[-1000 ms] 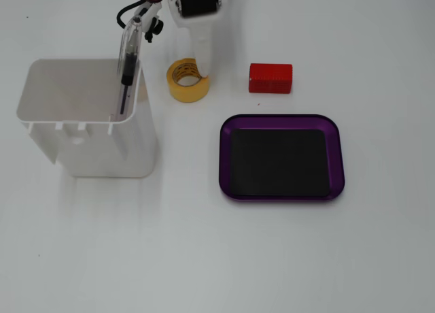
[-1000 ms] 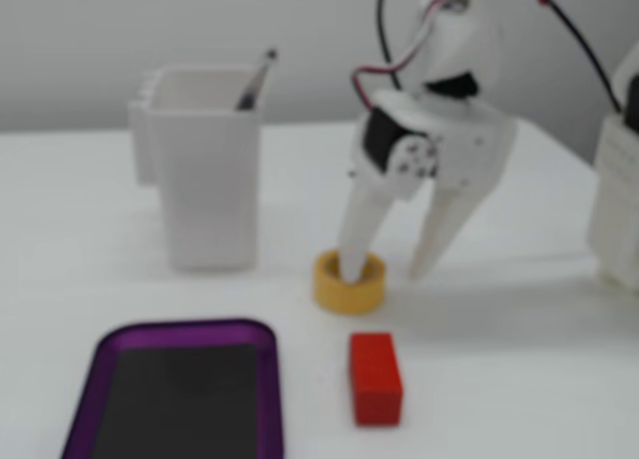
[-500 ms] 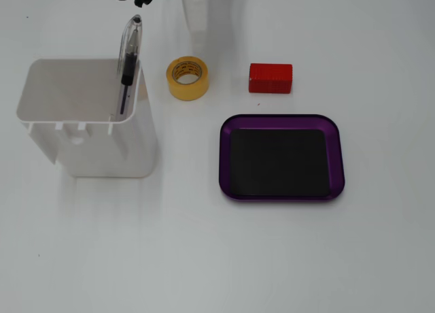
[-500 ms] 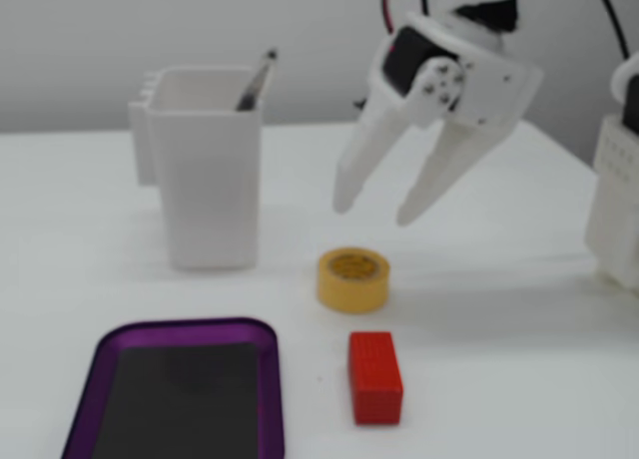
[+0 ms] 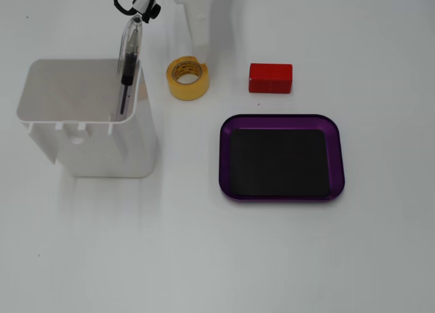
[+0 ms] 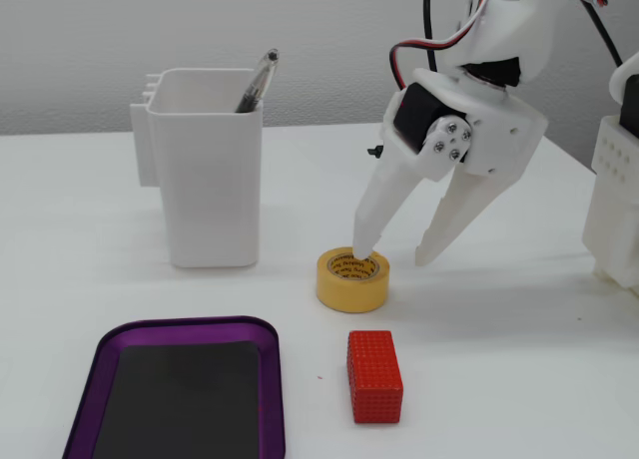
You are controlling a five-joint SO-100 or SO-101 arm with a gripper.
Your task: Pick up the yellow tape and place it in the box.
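Observation:
The yellow tape [image 5: 187,79] lies flat on the white table, its tan core showing; it also shows in the other fixed view [image 6: 353,279]. My gripper [image 6: 393,254] is open and straddles the tape's rim. One fingertip [image 6: 363,247] sits at the ring's hole and the other hangs outside it to the right, just above the table. In the top-down fixed view only one white finger [image 5: 198,37] shows, its tip at the tape's upper right edge. The box, a purple tray [image 5: 282,118] with a black bottom, lies empty; it also shows [image 6: 180,326].
A red block [image 5: 270,77] lies right of the tape, beside the tray [image 6: 374,375]. A tall white container [image 5: 88,122] holding a pen [image 5: 129,61] stands left of the tape [image 6: 210,195]. A white arm base [image 6: 619,210] is at the right edge.

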